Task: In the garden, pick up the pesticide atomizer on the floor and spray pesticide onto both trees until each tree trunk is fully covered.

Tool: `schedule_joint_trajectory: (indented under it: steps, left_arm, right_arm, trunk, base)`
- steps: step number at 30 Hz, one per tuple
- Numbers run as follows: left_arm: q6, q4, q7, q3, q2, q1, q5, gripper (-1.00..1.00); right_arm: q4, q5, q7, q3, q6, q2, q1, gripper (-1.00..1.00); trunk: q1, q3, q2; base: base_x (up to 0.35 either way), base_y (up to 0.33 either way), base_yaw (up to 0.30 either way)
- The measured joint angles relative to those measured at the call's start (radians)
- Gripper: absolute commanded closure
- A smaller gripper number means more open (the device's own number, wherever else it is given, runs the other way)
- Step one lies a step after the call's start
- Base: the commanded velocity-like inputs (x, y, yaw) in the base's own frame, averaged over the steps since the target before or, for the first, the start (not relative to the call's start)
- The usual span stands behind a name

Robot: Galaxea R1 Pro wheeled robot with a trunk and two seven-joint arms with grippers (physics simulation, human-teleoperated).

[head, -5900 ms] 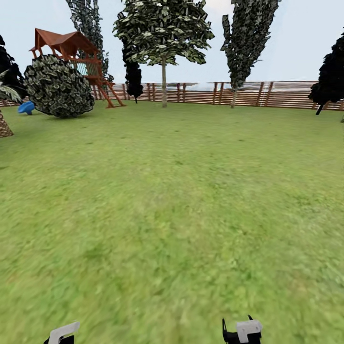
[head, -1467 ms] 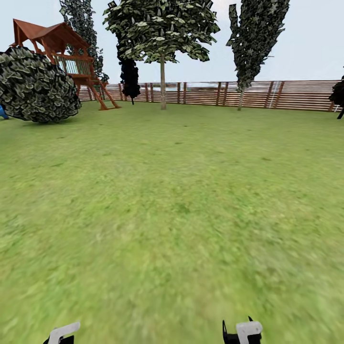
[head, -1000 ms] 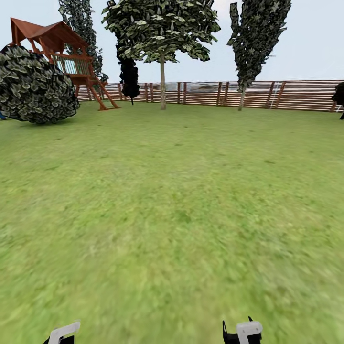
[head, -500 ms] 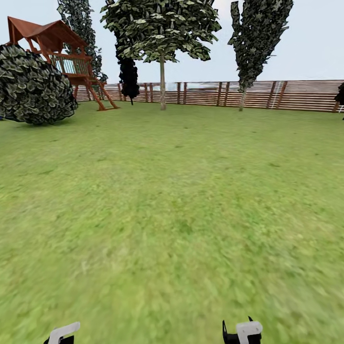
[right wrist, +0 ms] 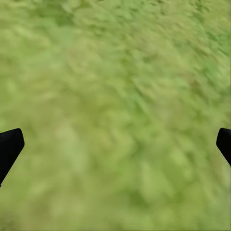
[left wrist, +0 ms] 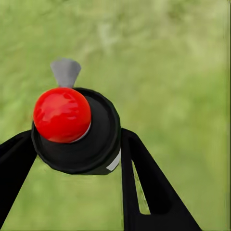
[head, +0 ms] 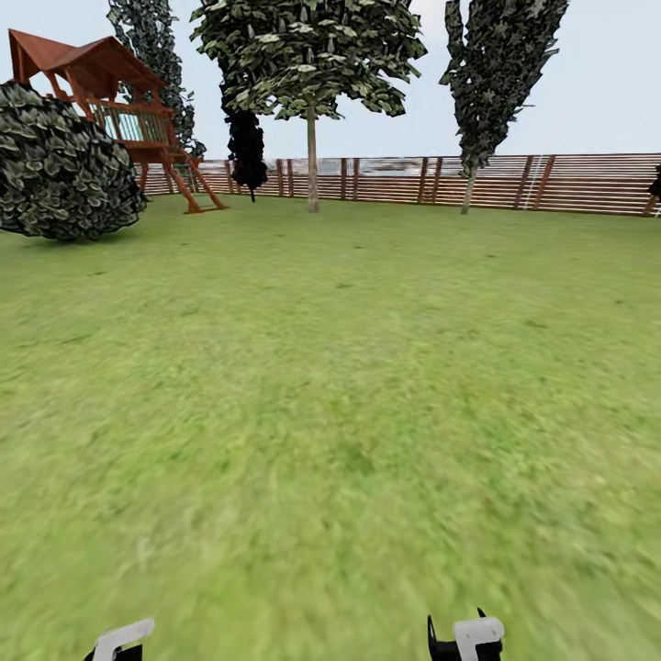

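- The left gripper point(left wrist: 72, 144) is closed around the pesticide atomizer point(left wrist: 77, 130), a black-bodied sprayer with a red top and a grey nozzle; its 2 black fingers point(left wrist: 144, 178) press against either side of the body, seen from the left wrist camera.
- The right gripper point(right wrist: 115, 144) hangs over bare grass with its jaws spread wide and nothing between them.
- Step in hand, by appearance: the pick-up is done and the robot is crossing the lawn point(head: 349, 386) toward the trees, so spraying has not begun.
- Well ahead of both grippers, in front of the slatted fence point(head: 569, 184), stands a leafy tree point(head: 312, 156) with a bare straight trunk; a narrower tree point(head: 470, 188) rises further toward the right gripper's side. Whether these are the 2 target trees is hard to say at this range.
- Off to the left gripper's side sit a round bush point(head: 64, 165) and a red-roofed play tower point(head: 110, 92).
- Next move calls for closing on a trunk, raising the left arm and aiming the nozzle squarely at the bark.
- No brand, label or legible writing appears on the atomizer or anywhere else.
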Motion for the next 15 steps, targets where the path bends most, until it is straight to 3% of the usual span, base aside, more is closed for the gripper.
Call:
schedule_joint_trajectory:
  steps: [15]
  left_arm:
    - [0.0,0.0,0.003,0.0,0.0,0.0,-0.004,1.0]
  right_arm:
    - [0.0,0.0,0.0,0.0,0.0,0.0,0.0,-1.0]
  trunk:
    - [0.0,0.0,0.0]
  base:
    - [0.339,0.0,0.0]
